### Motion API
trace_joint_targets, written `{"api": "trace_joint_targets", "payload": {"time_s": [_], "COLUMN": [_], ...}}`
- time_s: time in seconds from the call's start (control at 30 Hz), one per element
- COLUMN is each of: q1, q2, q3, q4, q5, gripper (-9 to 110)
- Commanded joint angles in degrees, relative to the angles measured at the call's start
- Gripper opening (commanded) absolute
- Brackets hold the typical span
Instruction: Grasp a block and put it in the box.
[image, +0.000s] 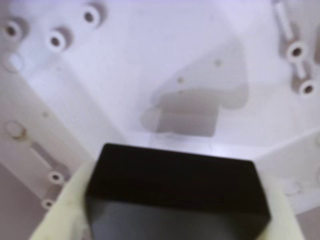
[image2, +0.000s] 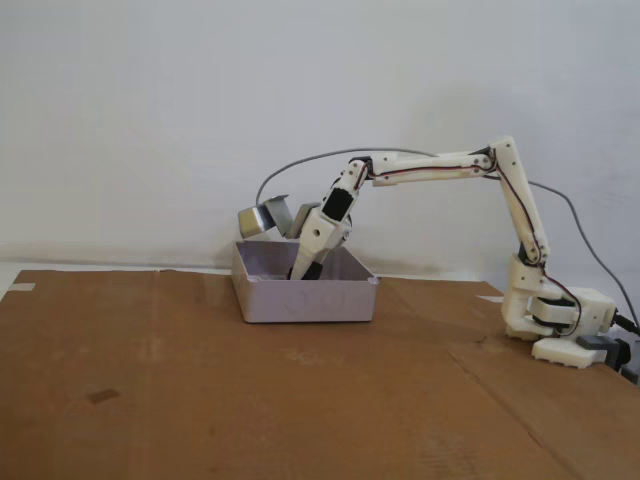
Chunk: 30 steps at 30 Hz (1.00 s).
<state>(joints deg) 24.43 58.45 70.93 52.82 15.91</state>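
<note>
The arm (image2: 440, 168) was white plastic, made of long thin parts joined end to end. Thin red and dark wires ran along its top. A grey cable (image2: 300, 165) curved up from near the wrist. A shiny grey camera box (image2: 262, 218) sat by the wrist. The base (image2: 555, 320) was chunky and white. Up close, the fingers (image: 62, 210) were cream-coloured.

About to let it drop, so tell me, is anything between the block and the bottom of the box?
Nothing visible. In the wrist view the block sits between the gripper fingers, with only bare box floor and its shadow beyond.
</note>
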Motion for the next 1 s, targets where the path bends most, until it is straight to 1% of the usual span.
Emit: {"api": "trace_joint_targets", "payload": {"time_s": [0.0,0.07,0.2,0.27,0.37,0.97], "q1": [-0.8,-0.8,-0.8,-0.8,-0.8,-1.6], "q2": [3.1,3.1,3.1,3.1,3.1,3.5], "q3": [-2.1,-2.1,-2.2,-2.3,-2.4,-2.4], "q4": [-2.1,-2.1,-2.1,-2.1,-2.1,-2.1], "q5": [-0.6,-0.7,-0.7,-2.0,-3.9,-3.9], "gripper": [35,38,48,50,50,50]}}
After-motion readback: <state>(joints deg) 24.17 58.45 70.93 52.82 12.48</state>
